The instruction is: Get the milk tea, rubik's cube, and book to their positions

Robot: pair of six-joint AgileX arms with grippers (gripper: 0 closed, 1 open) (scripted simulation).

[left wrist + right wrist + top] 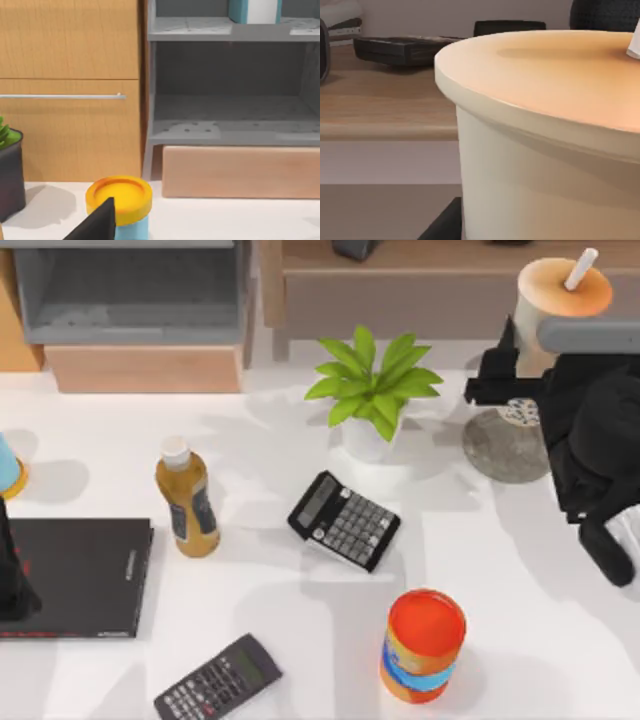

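The milk tea [560, 290], a pale cup with an orange-tan lid and a white straw, is at the back right, and its lid [545, 75] sits close up in the right wrist view. My right gripper [528, 362] is shut on its side. The cup's base is over the far edge of a round grey coaster [505, 450]; I cannot tell whether it touches. A teal-and-white book [252, 10] stands on the grey shelf's upper level. The rubik's cube is out of view. My left arm [10, 580] is parked at the left edge, with one dark fingertip [97, 222] in the left wrist view.
A potted plant [372, 390], an amber bottle [187, 498], two calculators [344, 520] [218, 680], an orange-and-blue can [424, 645] and a flat black book [85, 575] are on the white table. A yellow-lidded blue jar [119, 200] stands at the far left. A grey shelf unit [130, 290] stands at the back.
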